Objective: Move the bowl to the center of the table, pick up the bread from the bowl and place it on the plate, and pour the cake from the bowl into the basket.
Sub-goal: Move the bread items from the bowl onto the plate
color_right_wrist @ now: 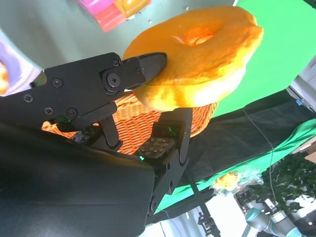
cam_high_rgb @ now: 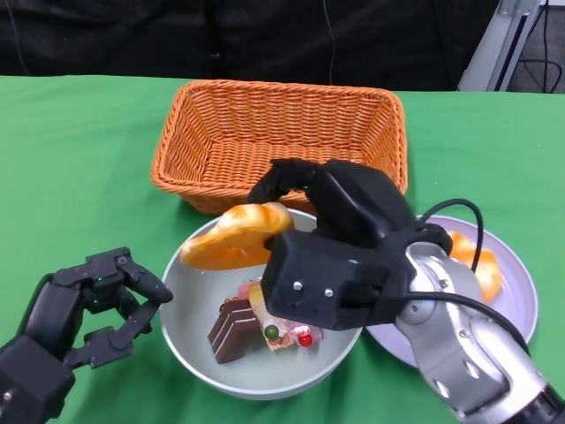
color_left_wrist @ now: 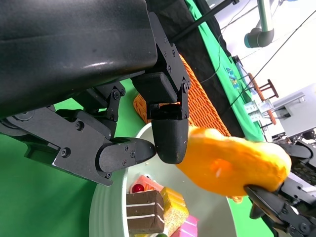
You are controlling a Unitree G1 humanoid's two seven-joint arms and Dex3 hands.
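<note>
The head view looks down from above the near edge of a green table (cam_high_rgb: pixel 79 141). The right wrist view looks from close behind the right hand (color_right_wrist: pixel 148 94), tilted, toward the far basket (color_right_wrist: pixel 133 123). The left wrist view, equally close behind the left hand (color_left_wrist: pixel 143 143), faces right. All three share the bread (cam_high_rgb: pixel 237 235) and basket.

The basket (cam_high_rgb: pixel 281 141) at 12 o'clock is woven orange wicker, rough and ribbed. The bowl (cam_high_rgb: pixel 190 353) looks like smooth grey plastic with a soft shine. The bread (cam_high_rgb: pixel 237 237) has a smooth, slightly glossy orange skin. The table (cam_high_rgb: pixel 79 168) is covered with matt green cloth. The right hand (cam_high_rgb: pixel 331 238) is matt black plastic with small metal screws, and its forearm (cam_high_rgb: pixel 463 353) at 5 o'clock is brushed silver metal.
</note>
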